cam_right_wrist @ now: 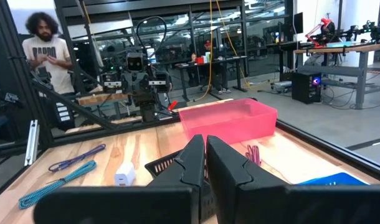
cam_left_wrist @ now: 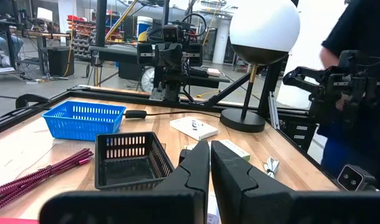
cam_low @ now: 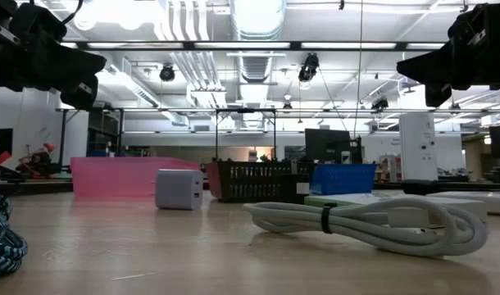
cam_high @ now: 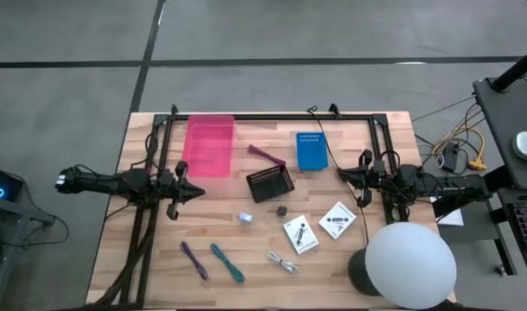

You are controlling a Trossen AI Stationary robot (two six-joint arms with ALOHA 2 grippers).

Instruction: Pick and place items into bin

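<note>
Both arms wait, left claw (cam_high: 197, 192) and right claw (cam_high: 341, 175) closed and empty; loose items, like the white packets (cam_high: 301, 234) at the bench's (cam_high: 151, 259) five o'clock, need widened fingers before descent toward the black bin (cam_high: 270, 184) at centre.

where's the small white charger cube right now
In the high view the white charger cube sits near the table's middle, in front of the black basket and just left of the small dark knob, untouched by either arm.
</note>
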